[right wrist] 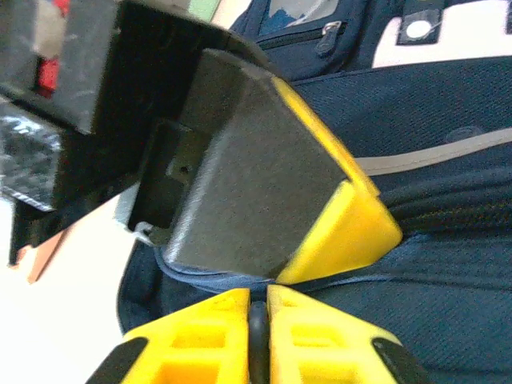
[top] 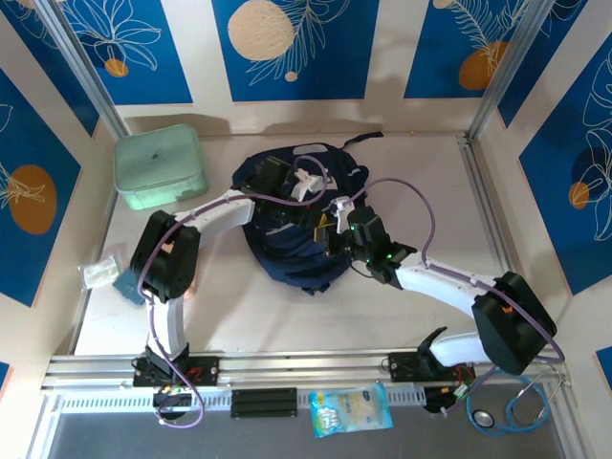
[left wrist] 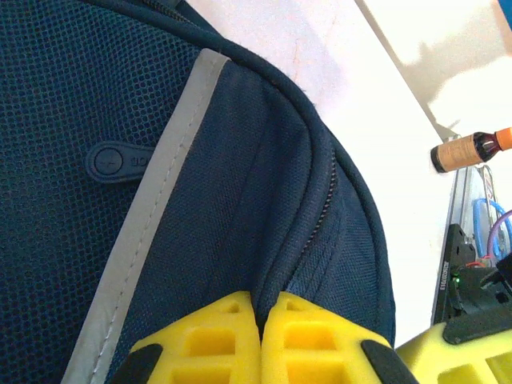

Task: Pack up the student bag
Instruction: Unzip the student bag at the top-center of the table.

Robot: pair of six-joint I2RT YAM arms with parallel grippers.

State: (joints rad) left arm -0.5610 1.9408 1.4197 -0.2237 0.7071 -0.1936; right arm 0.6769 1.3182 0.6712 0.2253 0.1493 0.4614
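In the top view the student bag is laid at the centre of the table. It is reached by the left arm from eight o'clock and by the right arm from four o'clock. Both sets of fingertips are lost there against the dark fabric, so where one gripper ends and the other begins cannot be made out. Part of the bag's top is covered by wrists and purple cable.

In the left wrist view the bag is cut off by the frame above the left gripper. Navy mesh, a grey stripe and a zip line are seen. In the right wrist view much of the bag is hidden behind one grey and yellow finger of the left gripper.

The left gripper's yellow fingers are pressed together, and a fold of the bag's fabric beside the zip is pinched between them. The right gripper is seen with its fingers almost together. A thin dark strip lies in the narrow gap, but it cannot be named, and whether it is gripped cannot be told.

A mint green box is set at ten o'clock of the bag, well apart from it.
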